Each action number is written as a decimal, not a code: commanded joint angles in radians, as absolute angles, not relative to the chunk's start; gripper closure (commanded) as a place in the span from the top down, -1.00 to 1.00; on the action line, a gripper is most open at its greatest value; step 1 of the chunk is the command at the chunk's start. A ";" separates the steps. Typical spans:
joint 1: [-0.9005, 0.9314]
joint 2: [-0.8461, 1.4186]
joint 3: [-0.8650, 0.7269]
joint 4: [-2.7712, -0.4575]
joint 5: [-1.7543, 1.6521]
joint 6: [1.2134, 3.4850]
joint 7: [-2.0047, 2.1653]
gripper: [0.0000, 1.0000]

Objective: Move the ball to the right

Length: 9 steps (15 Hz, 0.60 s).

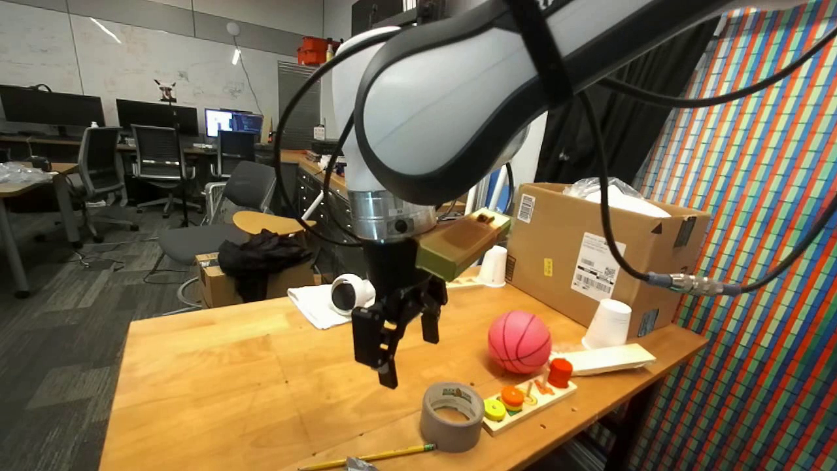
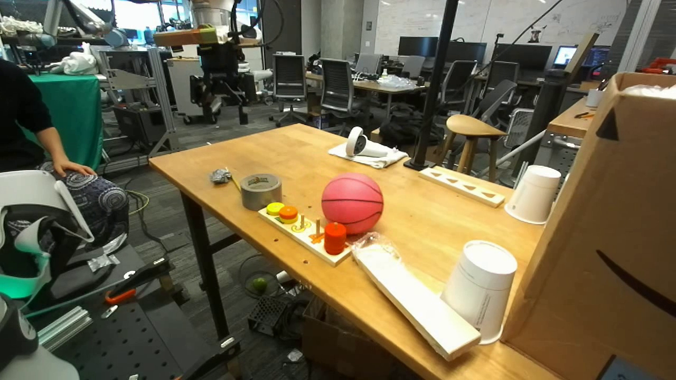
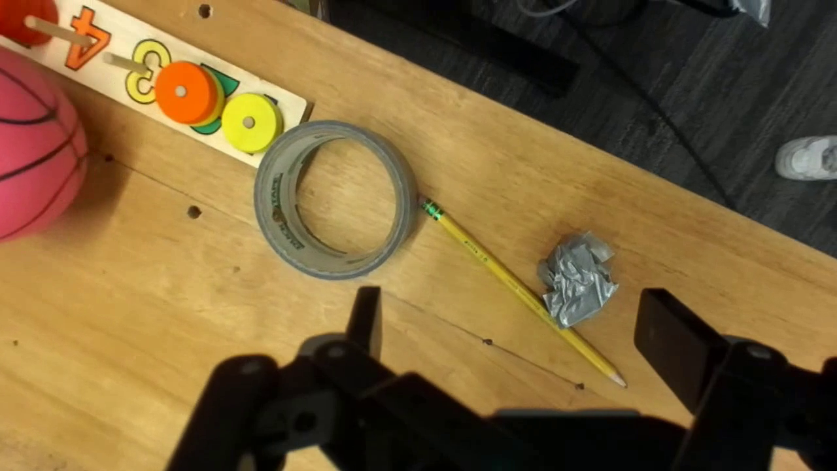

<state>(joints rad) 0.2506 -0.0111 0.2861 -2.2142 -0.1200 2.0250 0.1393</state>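
Observation:
The pink-red ball [image 1: 520, 341] with dark basketball lines rests on the wooden table [image 1: 222, 373], close beside a number peg board. In an exterior view the ball [image 2: 353, 203] shows whole behind the board. In the wrist view the ball [image 3: 33, 147] is cut off at the left edge. My gripper [image 1: 409, 353] hangs above the table, apart from the ball, with its fingers spread and nothing between them. It also shows high up in an exterior view [image 2: 227, 113]. In the wrist view the gripper [image 3: 513, 314] is open above a pencil.
The peg board [image 3: 147, 72] and grey tape roll [image 3: 335, 199] lie near the table edge. A pencil [image 3: 503, 275] and crumpled tape [image 3: 579, 278] lie beyond. White cups [image 1: 608, 324], a pale wooden bar [image 2: 412, 295] and a cardboard box [image 1: 556, 255] stand past the ball.

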 commanded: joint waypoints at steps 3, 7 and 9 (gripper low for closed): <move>0.241 0.061 0.257 -2.202 -0.032 2.018 0.090 1.00; 0.238 0.101 0.245 -2.206 0.017 2.027 0.069 1.00; 0.234 0.112 0.240 -2.212 0.030 2.025 0.057 1.00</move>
